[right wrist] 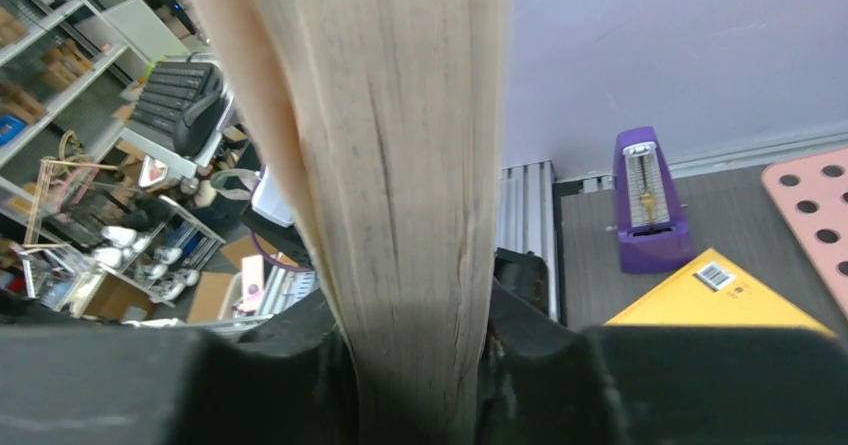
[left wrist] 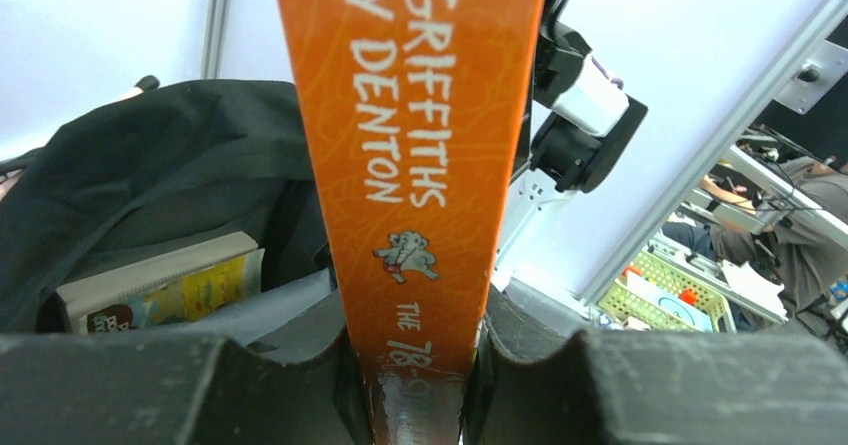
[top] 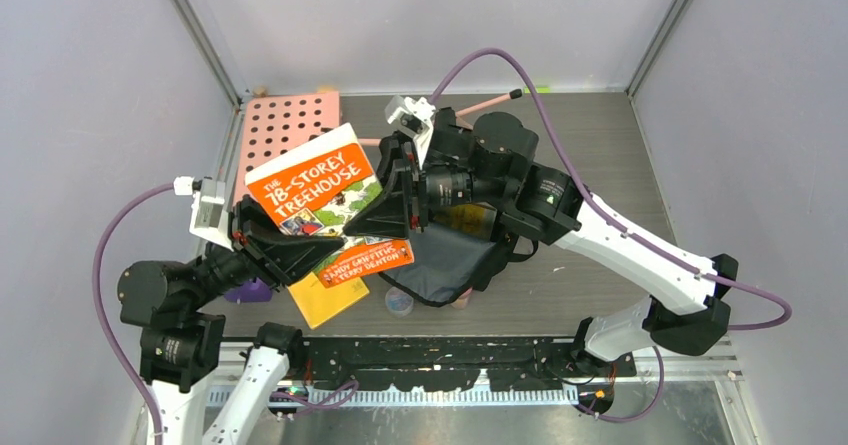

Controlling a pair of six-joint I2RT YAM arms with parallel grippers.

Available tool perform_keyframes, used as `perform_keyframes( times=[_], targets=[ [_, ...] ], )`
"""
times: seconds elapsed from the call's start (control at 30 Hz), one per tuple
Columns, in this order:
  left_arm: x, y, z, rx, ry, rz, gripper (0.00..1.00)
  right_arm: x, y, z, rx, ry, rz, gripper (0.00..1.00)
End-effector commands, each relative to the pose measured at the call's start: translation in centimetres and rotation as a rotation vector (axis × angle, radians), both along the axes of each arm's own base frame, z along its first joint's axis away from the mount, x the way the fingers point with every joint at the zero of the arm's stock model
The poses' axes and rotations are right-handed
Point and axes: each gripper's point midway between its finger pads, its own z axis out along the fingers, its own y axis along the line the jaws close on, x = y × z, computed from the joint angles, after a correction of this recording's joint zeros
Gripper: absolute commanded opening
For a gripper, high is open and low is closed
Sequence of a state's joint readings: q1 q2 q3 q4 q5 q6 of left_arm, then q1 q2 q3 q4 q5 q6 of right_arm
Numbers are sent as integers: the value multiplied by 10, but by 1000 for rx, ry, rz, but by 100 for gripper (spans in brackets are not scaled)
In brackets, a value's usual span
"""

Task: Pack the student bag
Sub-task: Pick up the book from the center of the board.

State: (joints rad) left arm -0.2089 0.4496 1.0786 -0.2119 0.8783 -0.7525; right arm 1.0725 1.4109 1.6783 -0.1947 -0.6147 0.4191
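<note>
Orange book [top: 322,193], cover up and tilted, is held off the table [top: 600,155] by both arms. Left gripper [top: 310,243] clamps its near-left edge, right gripper [top: 375,215] clamps its right edge. Black backpack [top: 452,262] lies just right of the book, mouth open with grey lining showing, partly under the right gripper. Pink perforated board [top: 285,125] lies behind the book, its near part covered by the book. Yellow flat item [top: 322,302] pokes out under the book's near corner. Purple object [top: 250,291] is near-left of the book, mostly hidden by the left arm. Small clear round thing [top: 398,302] sits near-right of the book, touching the backpack edge. Pink rod [top: 490,100] lies behind and right of the book, by the back wall.
</note>
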Motion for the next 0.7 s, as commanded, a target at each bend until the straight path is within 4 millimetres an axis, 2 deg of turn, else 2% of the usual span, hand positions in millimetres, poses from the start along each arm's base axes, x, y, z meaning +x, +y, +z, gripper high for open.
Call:
perform_keyframes(
  times=[0.0,0.03,0.1,0.13,0.17,0.2,0.27,0.3,0.33,0.37,0.4,0.43,0.47,0.57,0.67],
  targets=[
    [-3,0,16,-18,-105,-1,0,0,-9,24,89,-47,-42,27],
    [-1,1,15,-16,-100,4,0,0,-11,27,97,-54,-50,15],
    [8,2,8,-11,-74,35,2,4,-14,27,101,-65,-85,3],
    [14,4,3,-10,-53,63,9,10,-15,23,88,-72,-117,2],
    [21,5,-4,-7,-25,92,27,10,-21,25,92,-80,-135,1],
    [29,7,-13,-3,10,121,51,16,-23,19,72,-87,-174,1],
    [45,12,-30,-3,72,186,78,22,-32,12,39,-107,-229,0],
    [52,15,-38,-7,105,227,87,23,-38,11,31,-118,-249,0],
    [60,18,-48,-4,141,261,94,29,-43,2,-9,-135,-288,0],
    [68,22,-58,-1,177,304,98,34,-50,1,-21,-148,-336,0],
    [75,25,-69,5,212,337,99,38,-56,-9,-69,-170,-360,0],
    [82,28,-80,13,252,367,100,44,-66,-9,-81,-186,-415,0],
    [88,32,-91,21,291,402,100,48,-71,-22,-137,-212,-435,0],
    [104,40,-126,48,415,484,100,64,-95,-43,-241,-277,-551,1],
    [114,40,-151,63,489,496,100,78,-118,-66,-372,-383,-649,0]
  ],
)
